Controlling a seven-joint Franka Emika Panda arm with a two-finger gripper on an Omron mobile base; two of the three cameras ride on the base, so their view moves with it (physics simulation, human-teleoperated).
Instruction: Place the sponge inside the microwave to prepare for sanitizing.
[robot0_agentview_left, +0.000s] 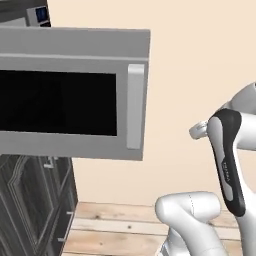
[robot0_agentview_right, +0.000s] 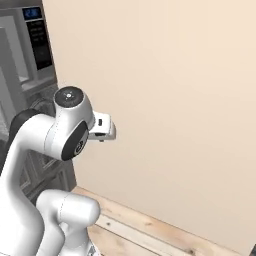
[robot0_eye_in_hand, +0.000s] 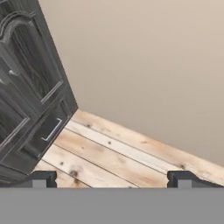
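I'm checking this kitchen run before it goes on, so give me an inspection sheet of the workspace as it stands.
Surface: pale wooden plank floor meeting a plain beige wall; no countertop seen.
Job's things: grey box-shaped microwave, its door with black window and pale bar handle swung open toward the left base camera; its black button panel with blue display sits at upper left in the right base view. Sponge: nothing seen.
Clutter: nothing seen.
Grippers: two-finger gripper open, holding nothing, aimed down at the floor by the wall.
Cables: nothing seen.
Surroundings: dark grey wood-grain cabinet doors below the microwave.
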